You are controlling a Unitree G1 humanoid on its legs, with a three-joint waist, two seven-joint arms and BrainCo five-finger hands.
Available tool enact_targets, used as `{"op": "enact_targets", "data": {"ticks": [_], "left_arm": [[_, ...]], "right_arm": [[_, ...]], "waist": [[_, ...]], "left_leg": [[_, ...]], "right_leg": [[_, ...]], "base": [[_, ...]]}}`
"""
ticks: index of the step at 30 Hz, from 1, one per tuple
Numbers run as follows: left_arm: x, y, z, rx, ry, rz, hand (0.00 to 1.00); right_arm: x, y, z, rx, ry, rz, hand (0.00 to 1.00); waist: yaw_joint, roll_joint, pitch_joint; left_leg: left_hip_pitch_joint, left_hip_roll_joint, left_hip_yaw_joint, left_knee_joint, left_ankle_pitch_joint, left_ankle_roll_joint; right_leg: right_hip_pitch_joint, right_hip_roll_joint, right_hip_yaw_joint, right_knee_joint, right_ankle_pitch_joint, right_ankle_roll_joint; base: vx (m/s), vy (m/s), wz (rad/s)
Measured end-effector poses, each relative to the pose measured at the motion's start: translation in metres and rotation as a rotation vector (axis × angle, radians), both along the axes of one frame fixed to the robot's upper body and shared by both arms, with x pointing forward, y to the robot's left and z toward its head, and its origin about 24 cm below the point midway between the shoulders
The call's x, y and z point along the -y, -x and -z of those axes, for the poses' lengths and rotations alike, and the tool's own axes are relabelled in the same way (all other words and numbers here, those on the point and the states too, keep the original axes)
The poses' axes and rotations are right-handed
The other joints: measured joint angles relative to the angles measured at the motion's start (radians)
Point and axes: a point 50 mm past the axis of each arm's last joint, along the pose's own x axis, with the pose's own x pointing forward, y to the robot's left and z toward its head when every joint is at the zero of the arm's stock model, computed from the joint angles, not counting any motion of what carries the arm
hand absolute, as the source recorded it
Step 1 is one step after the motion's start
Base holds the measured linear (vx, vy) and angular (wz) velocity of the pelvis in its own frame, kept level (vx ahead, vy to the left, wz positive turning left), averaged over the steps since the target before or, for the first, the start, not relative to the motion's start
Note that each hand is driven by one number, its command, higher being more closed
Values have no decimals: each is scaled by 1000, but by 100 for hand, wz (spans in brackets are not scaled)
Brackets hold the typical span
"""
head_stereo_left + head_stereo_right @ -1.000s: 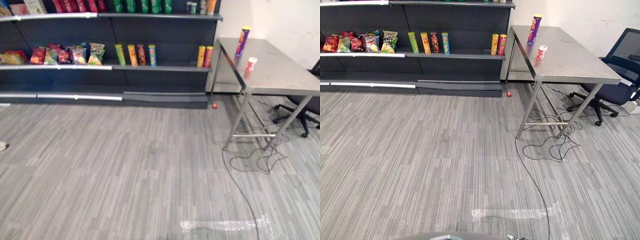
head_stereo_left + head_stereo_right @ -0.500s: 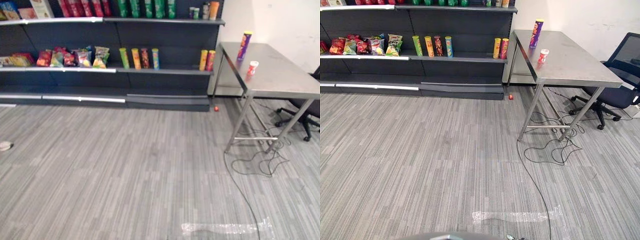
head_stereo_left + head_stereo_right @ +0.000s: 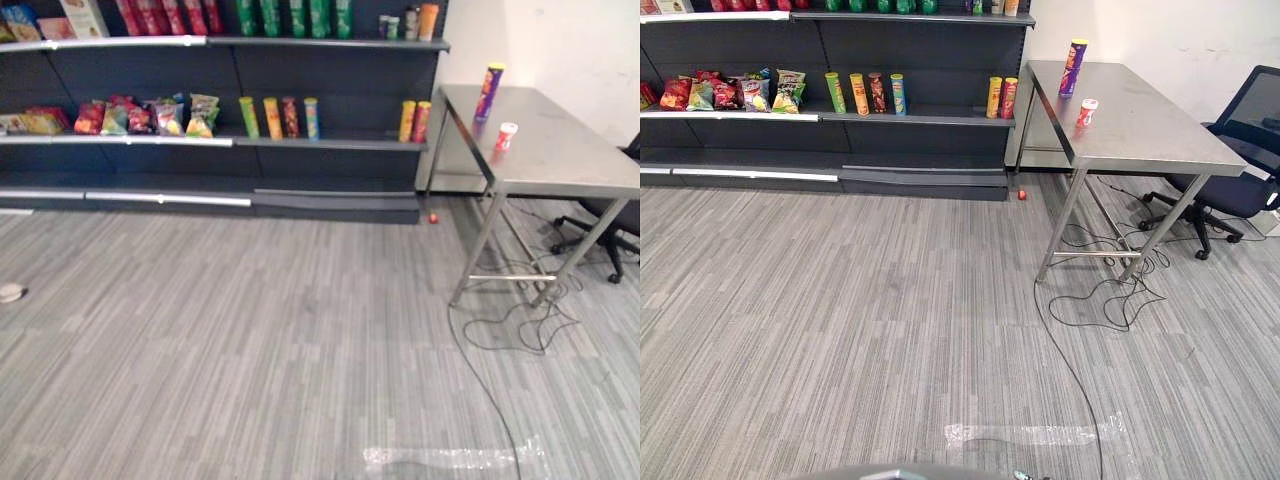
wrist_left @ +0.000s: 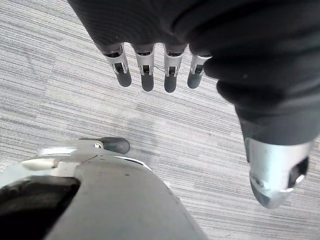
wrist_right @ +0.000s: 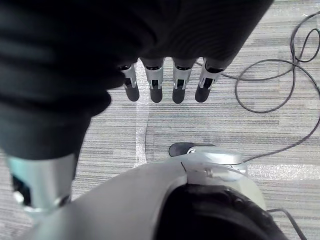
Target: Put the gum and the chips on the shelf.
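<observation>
The chips can point(image 3: 489, 88) is standing upright at the far end of the desk point(image 3: 560, 150), with the small gum tub point(image 3: 505, 135) sitting just nearer on it. Both are probably light, stiff and smooth, so each is asking for a wrap round its middle. The shelf point(image 3: 330, 100) is lying to the left, and the left hand point(image 4: 146, 70) and right hand point(image 5: 156, 85) are hanging over the floor point(image 3: 250, 330), fingers straight, holding nothing.

Losing part of the office chair point(image 3: 618, 212) past the frame edge; failing to resolve the small red object point(image 3: 431, 215) lying on the floor point(image 3: 250, 330), well ahead of the right hand point(image 5: 156, 85).
</observation>
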Motion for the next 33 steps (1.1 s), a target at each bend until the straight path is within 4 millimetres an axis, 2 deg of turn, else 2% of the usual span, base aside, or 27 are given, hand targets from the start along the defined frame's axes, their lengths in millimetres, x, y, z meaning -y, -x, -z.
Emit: {"op": "enact_targets", "data": {"ticks": [5, 7, 8, 9, 10, 11, 12, 13, 14, 15, 16, 18, 19, 20, 21, 22, 23, 24, 25, 26, 27, 28, 29, 30, 31, 32, 33], "left_arm": [[0, -6, 0, 9, 1, 3, 0], [0, -12, -1, 25, 0, 5, 0], [-4, -14, -2, 31, -8, -3, 0], [-9, -16, -3, 41, -18, -5, 0], [-10, -17, -4, 48, -22, -11, 0], [-10, -20, -4, 62, -18, -30, 0], [-7, -22, -4, 76, -4, -63, 0], [-4, -18, -3, 72, 8, -93, 0], [-4, -16, -3, 69, 11, -104, 0], [-4, -13, -2, 70, 23, -152, 0], [-3, -12, -2, 73, 30, -172, 0], [5, -11, 0, 82, 68, -237, 0], [8, -9, 0, 81, 79, -251, 0], [20, -1, 2, 70, 110, -294, 0], [30, 8, 4, 49, 134, -335, 0], [35, 12, 5, 58, 153, -390, 0], [20, 14, 3, 68, 121, -404, 0], [11, 15, 1, 79, 99, -416, 0], [14, 12, 2, 85, 106, -448, 0], [25, 28, 4, 39, 125, -511, 0], [30, 35, 5, 19, 134, -531, 0], [34, 45, 5, -5, 138, -541, 0], [39, 53, 5, -25, 147, -546, 0], [41, 57, 5, -36, 151, -541, 0], [37, 59, 4, -35, 153, -531, 0], [28, 67, 3, -50, 129, -509, 0], [26, 66, 3, -50, 124, -503, 0]], "right_arm": [[1, -1, 0, 9, -3, 34, 0], [0, -7, -1, 24, -3, 32, 0], [-3, -9, 0, 30, -10, 30, 0], [-5, -9, 0, 31, -16, 30, 0], [-6, -10, 0, 34, -17, 29, 0], [-4, -14, -1, 42, -15, 31, 0], [-1, -14, -1, 42, -7, 31, 0], [-1, -12, -1, 39, -6, 34, 0], [0, -13, -1, 41, -5, 40, 0], [0, -13, -1, 46, -5, 60, 0], [0, -15, -2, 48, -5, 61, 0], [8, -22, -4, 62, 15, 45, 0], [9, -23, -4, 64, 21, 30, 0], [19, -27, -7, 72, 48, 3, 0], [30, -30, -10, 82, 74, -3, 0], [28, -36, -11, 88, 81, -22, 0], [16, -27, -6, 62, 60, -24, 0], [8, -24, -4, 46, 41, -32, 0], [17, -31, -7, 55, 67, -68, 0], [21, -40, -9, 68, 80, -84, 0], [19, -45, -10, 83, 79, -97, 0], [12, -48, -9, 94, 60, -133, 0], [16, -45, -10, 80, 62, -170, 0], [14, -42, -9, 70, 58, -191, 0], [13, -41, -8, 67, 53, -197, 0], [7, -30, -5, 40, 30, -200, 0], [7, -27, -5, 32, 27, -197, 0]], "waist": [[-2, 5, 24], [-3, 3, 72], [-2, -16, 89], [-1, -29, 95], [0, -36, 99], [0, -33, 109], [4, -20, 118], [8, -5, 122], [10, -1, 126], [15, -13, 136], [17, -10, 140], [30, 16, 166], [29, 28, 171], [33, 95, 171], [33, 154, 150], [52, 153, 161], [51, 92, 160], [53, 30, 158], [27, 66, 185], [34, 65, 181], [36, 69, 180], [44, 71, 168], [53, 79, 138], [60, 75, 118], [61, 62, 105], [62, 36, 48], [64, 31, 32]], "left_leg": [[10, 5, -2, 5, 4, -6], [57, 8, -1, 19, 4, -17], [40, 6, -1, 114, -20, -50], [-42, 11, -3, 298, -63, -64], [-94, 19, -1, 414, -85, -58], [-170, 44, 1, 588, -101, -40], [-251, 84, 10, 760, -87, -25], [-277, 107, 15, 830, -63, -14], [-283, 113, 23, 852, -45, -20], [-307, 113, 26, 891, -20, -32], [-317, 111, 27, 898, -35, -28], [-305, 102, 29, 764, -115, -43], [-295, 97, 28, 705, -126, -49], [-270, 121, 7, 525, -156, -68], [-286, 174, 3, 458, -129, -35], [-321, 192, 33, 467, -92, -38], [-356, 138, 29, 500, -92, -38], [-396, 109, 39, 550, -94, -38], [-459, 137, 9, 649, -95, -36], [-470, 128, 0, 648, -92, -38], [-475, 121, -1, 642, -90, -41], [-484, 122, -5, 617, -76, -33], [-498, 126, 0, 584, -55, -34], [-497, 129, 8, 575, -19, -13], [-491, 120, 26, 574, -29, -1], [-487, 95, 72, 543, -58, 13], [-485, 92, 88, 534, -64, 20]], "right_leg": [[5, 4, -1, 24, -3, -4], [46, 5, -1, 50, -12, -14], [57, -6, -2, 92, -32, -18], [49, -18, -2, 138, -64, -29], [46, -19, -1, 162, -91, -33], [41, -7, -8, 195, -118, -46], [33, 15, -10, 230, -132, -61], [40, 30, -6, 243, -134, -64], [45, 33, 0, 248, -135, -66], [40, 30, 15, 258, -138, -76], [33, 31, 23, 265, -137, -77], [13, 46, 75, 262, -133, -85], [3, 55, 94, 254, -132, -86], [-3, 120, 154, 187, -125, -100], [-25, 190, 162, 240, -128, -91], [-99, 221, 136, 576, -169, -99], [-9, 185, 139, 575, -255, -108], [47, 147, 155, 479, -341, -137], [95, 197, 177, 411, -391, -190], [120, 197, 225, 385, -398, -252], [137, 196, 250, 364, -377, -224], [136, 182, 275, 357, -322, -138], [134, 180, 296, 354, -339, -153], [133, 172, 316, 353, -357, -154], [133, 155, 327, 350, -360, -152], [113, 115, 365, 349, -342, -124], [99, 108, 382, 362, -335, -111]], "base": [[-13, -13, 0], [-40, -41, 5], [-133, -82, 19], [-149, -89, 23], [-150, -123, 24], [-156, -126, 11], [-154, -112, 1], [-107, -63, -10], [-109, -41, -12], [-123, -34, -10], [-172, -25, -20], [-175, 30, -50], [-172, 74, -75], [-121, 58, -65], [-132, 66, -95], [-115, 12, -42], [-114, -50, -17], [-86, -62, 64], [-46, -19, 23], [-13, 42, 3], [27, 61, -55], [109, 86, -48], [233, 157, -57], [211, 124, -46], [363, 173, -58], [317, 124, -49], [557, 223, -64]]}}
